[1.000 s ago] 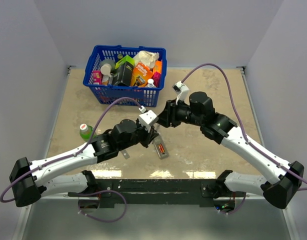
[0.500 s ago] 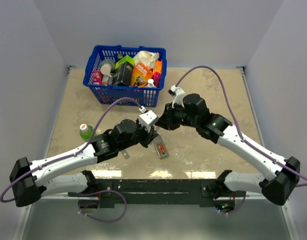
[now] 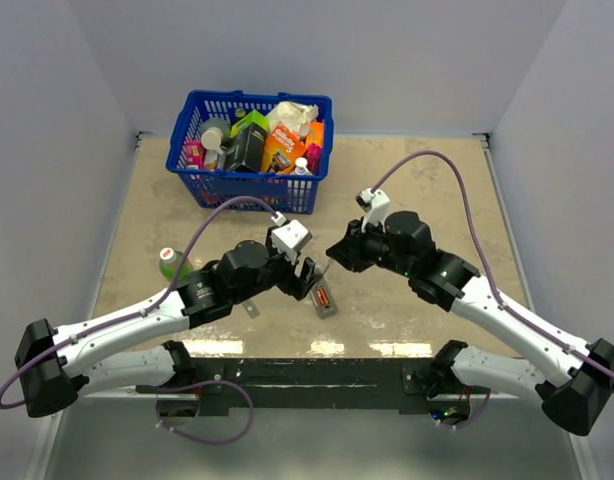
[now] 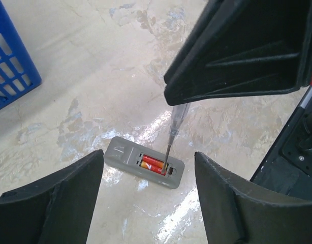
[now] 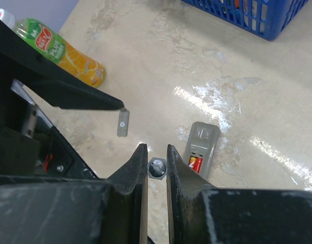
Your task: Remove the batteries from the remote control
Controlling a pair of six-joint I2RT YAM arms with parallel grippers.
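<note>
Three pale walls (image 3: pixel 387 60), glossy beige tabletop (image 3: pixel 427 190)

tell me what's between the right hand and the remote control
In the left wrist view, a thin grey stick-like tool is in that gap: gripped by the right hand, its tip in the air, short of the red-orange batteries in the slim grey remote control.

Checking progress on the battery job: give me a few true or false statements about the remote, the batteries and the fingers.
1. The batteries lie in the recess of the remote control. True.
2. The right fingers hold nothing. False: they grip a thin tool whose tip is still short of the recess.
3. The left fingers clamp the remote control. False: they stand open, off it.
4. The cover piece lies apart from the remote control. True.
</note>
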